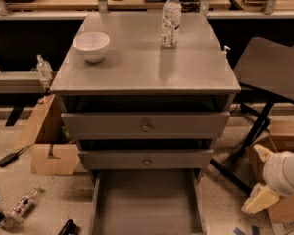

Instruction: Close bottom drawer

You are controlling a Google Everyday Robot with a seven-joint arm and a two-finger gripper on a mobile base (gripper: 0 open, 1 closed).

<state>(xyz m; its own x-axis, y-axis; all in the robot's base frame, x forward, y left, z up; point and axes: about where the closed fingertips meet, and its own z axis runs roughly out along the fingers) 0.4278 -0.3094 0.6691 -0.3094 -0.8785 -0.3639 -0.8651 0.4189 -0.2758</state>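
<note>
The grey three-drawer cabinet (147, 77) stands in the middle of the camera view. Its bottom drawer (147, 199) is pulled far out toward me, showing a plain grey inside. Its front panel and knob are cut off by the lower frame edge. The middle drawer (146, 159) and the top drawer (146, 126) each stand out a little, each with a small round knob. My gripper (258, 199), cream-coloured on a white arm (285, 173), is at the lower right, right of the open drawer and apart from it.
A white bowl (92, 45) and a clear water bottle (171, 18) stand on the cabinet top. A dark folding table (274, 72) is at the right, cardboard boxes (53, 155) on the floor at left and right (284, 131), and small clutter at the lower left.
</note>
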